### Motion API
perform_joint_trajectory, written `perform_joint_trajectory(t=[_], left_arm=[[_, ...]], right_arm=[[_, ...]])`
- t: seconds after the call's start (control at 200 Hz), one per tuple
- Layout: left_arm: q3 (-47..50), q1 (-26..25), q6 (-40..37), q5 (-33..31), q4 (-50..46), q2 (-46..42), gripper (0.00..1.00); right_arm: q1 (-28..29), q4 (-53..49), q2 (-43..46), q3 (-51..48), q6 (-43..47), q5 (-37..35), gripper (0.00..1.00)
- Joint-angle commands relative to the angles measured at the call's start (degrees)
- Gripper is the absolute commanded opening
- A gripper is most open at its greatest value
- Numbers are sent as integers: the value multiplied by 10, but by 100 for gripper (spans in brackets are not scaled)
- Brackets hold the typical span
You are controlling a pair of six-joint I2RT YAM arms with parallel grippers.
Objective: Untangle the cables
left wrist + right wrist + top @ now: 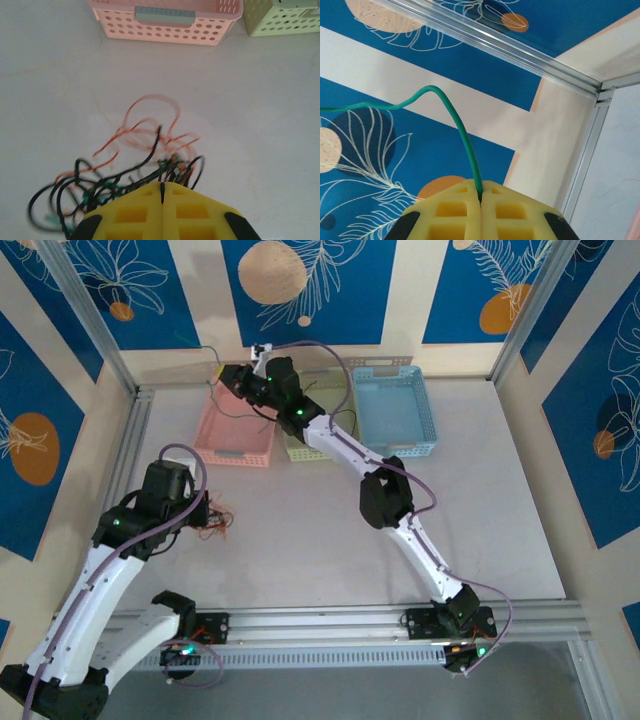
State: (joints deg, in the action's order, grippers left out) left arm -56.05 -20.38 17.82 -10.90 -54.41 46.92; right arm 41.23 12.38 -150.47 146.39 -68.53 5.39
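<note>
While the strands barely show from above, the cable tangle (216,524) hangs from the left tool above the desk (330,560). Left wrist: left tool (161,188) pressed together at blurry strands. Right wrist: right tool (481,194) pinches a green cable (456,114), far end cut off.

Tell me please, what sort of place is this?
Probably a robot test cell in a lab, not a home: a white table boxed in by aluminium rails, printed blue backdrop panels, and a left arm and right arm bolted at its near edge.
</note>
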Motion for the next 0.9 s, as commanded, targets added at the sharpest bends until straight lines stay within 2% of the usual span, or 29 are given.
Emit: perform_joint_trajectory(t=[0.0, 0.245, 0.375, 0.57, 0.63, 0.74, 0.895], left_arm=[[5, 5, -7, 6, 11, -8, 0], [5, 5, -7, 8, 12, -8, 0], [5, 5, -7, 8, 12, -8, 0], [5, 5, -8, 9, 12, -8, 0], [5, 5, -8, 9, 12, -8, 0], [5, 5, -7, 10, 12, -8, 0], [6, 5, -7, 8, 12, -7, 0]], right_arm=[[0, 35, -36, 42, 15, -5, 0], [-5, 86, -89, 53, 8, -13, 0], [-4, 36, -75, 26, 27, -14, 0], [-13, 26, -6, -108, 56, -44, 0], [-15, -20, 9, -120, 67, -63, 0], [-17, -36, 24, -147, 78, -81, 0], [-15, -79, 18, -131, 82, -110, 0]])
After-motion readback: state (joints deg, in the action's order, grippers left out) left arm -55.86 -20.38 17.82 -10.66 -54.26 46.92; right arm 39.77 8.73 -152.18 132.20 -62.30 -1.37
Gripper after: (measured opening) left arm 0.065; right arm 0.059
